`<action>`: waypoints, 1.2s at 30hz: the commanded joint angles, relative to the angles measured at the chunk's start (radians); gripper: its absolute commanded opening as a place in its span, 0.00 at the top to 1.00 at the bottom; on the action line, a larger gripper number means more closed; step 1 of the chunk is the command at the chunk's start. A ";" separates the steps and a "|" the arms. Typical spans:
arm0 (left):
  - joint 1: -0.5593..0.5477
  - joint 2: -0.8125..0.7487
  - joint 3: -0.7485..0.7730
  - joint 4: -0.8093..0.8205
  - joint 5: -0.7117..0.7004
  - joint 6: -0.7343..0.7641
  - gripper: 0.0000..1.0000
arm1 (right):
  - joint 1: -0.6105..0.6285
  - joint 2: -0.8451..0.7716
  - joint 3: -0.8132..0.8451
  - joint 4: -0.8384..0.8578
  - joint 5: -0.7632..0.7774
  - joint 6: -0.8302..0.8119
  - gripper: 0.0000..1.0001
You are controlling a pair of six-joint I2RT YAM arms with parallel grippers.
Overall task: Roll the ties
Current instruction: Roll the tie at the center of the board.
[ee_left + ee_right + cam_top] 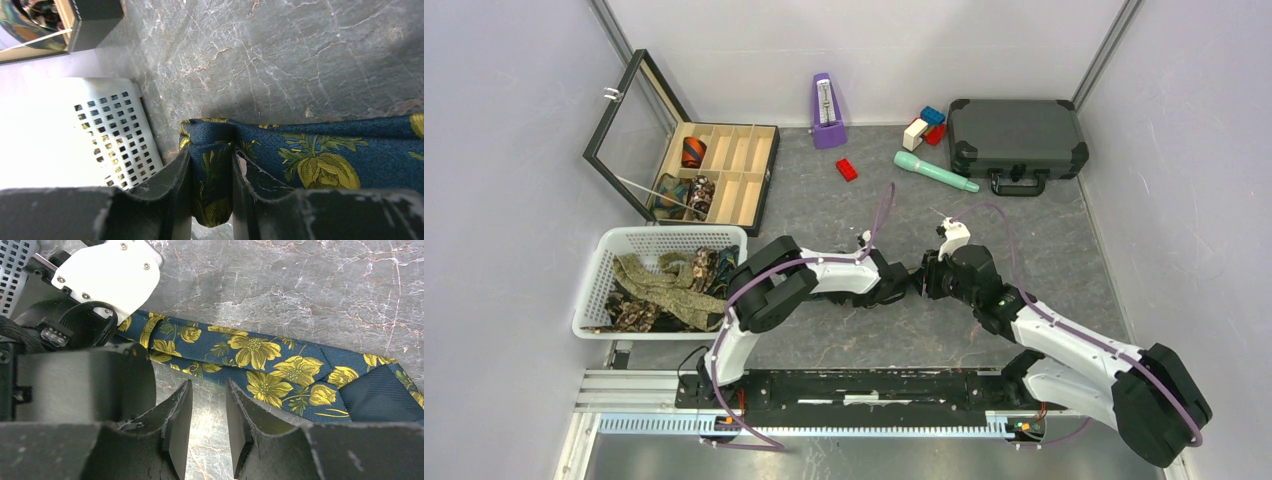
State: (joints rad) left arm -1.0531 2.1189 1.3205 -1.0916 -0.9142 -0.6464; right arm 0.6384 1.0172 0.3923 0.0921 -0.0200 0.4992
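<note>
**Left hand pinches the navy tie's end; right hand parted beside it**

Mid-table, nearest the arm bases: the two arms reach in and meet nose to nose.

Left gripper [211,162]: pressed together on a folded end of the navy tie [320,150], yellow-flower print. The fold stands up between its fingers. The rest of the strip runs off flat to one side over the grey marbled table [280,60].

Right gripper [207,390]: fingers parted, bare table showing in the gap, nothing pinched. The tie's long edge lies just past the fingertips; whether they touch the cloth, cannot tell. In the right wrist view the strip lies flat on a diagonal, broadening toward the right. Its narrower stretch runs under the left gripper's housing.

From overhead the tie is almost wholly hidden beneath the two grippers.

Left of the arms, just beside the left elbow: white basket [669,233] with a heap of loose ties [659,285], olive and brown prints.

Beyond the basket: wooden compartment box [744,150], glass lid propped open. Rolled ties [694,152] sit in compartments at its left end.

Back of the table, well apart from both hands:
- red block [847,169]
- teal handle-shaped tool [934,170]
- purple metronome [827,110]
- cluster of small blocks [924,128]
- black case [1016,135] at the far right
</note>
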 commanded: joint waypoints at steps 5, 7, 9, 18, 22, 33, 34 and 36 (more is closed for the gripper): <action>0.004 -0.045 -0.034 0.258 0.294 0.029 0.59 | -0.004 -0.048 0.025 -0.025 0.041 -0.018 0.62; 0.004 -0.049 -0.037 0.262 0.301 0.024 0.55 | -0.004 -0.048 0.030 -0.025 0.041 -0.016 0.62; 0.005 -0.059 -0.047 0.273 0.312 0.023 0.47 | -0.004 -0.048 0.033 -0.025 0.038 -0.016 0.62; 0.005 -0.123 -0.026 0.228 0.280 0.002 0.31 | -0.004 -0.023 0.071 -0.028 0.034 -0.024 0.62; 0.004 -0.157 -0.005 0.201 0.271 0.001 0.28 | -0.004 -0.007 0.092 -0.028 0.032 -0.026 0.62; 0.004 -0.218 0.011 0.195 0.307 0.017 0.16 | -0.005 0.019 0.129 -0.025 0.026 -0.028 0.62; 0.005 -0.221 0.010 0.198 0.311 0.017 0.14 | -0.004 0.021 0.131 -0.025 0.025 -0.029 0.62; 0.004 -0.225 0.007 0.212 0.328 0.022 0.05 | -0.003 0.028 0.135 -0.022 0.025 -0.030 0.62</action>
State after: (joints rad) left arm -1.0428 1.9316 1.3098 -0.9485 -0.6598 -0.6006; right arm 0.6384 1.0340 0.4767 0.0505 0.0010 0.4843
